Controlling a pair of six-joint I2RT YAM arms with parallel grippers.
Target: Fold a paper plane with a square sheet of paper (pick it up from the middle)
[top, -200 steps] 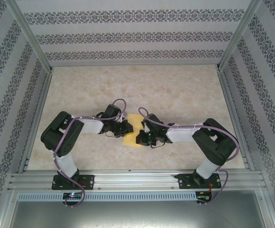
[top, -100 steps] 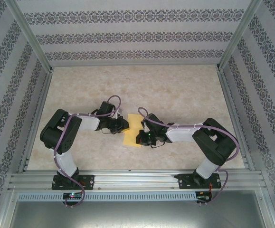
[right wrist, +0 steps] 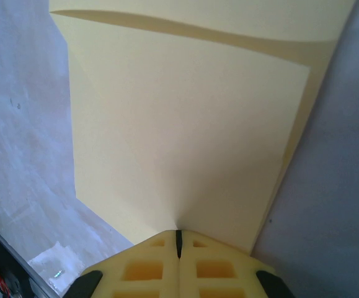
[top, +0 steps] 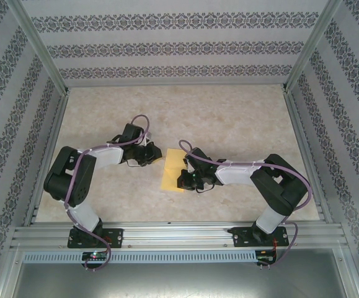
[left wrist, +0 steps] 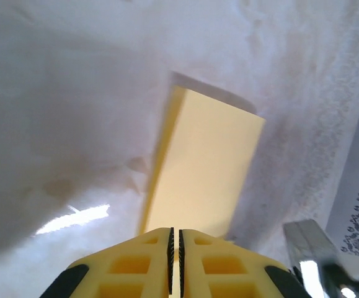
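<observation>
Paper sheet [top: 172,167] was thin, matte; table [top: 229,118] smooth, marble-look, slight sheen; rail [top: 179,234] at table's near edge bare metal

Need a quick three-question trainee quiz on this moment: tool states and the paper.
1. True or false: the left tool and the right tool both stand wide open.
2. The yellow paper lies: A between the two tools; B far left of both; C far right of both.
3. Seen from above, what outline does the paper have?
Key: 1 false, the left is slightly open, the right shut. 2 A. 3 an oblong, folded over, not yet a dart.
</observation>
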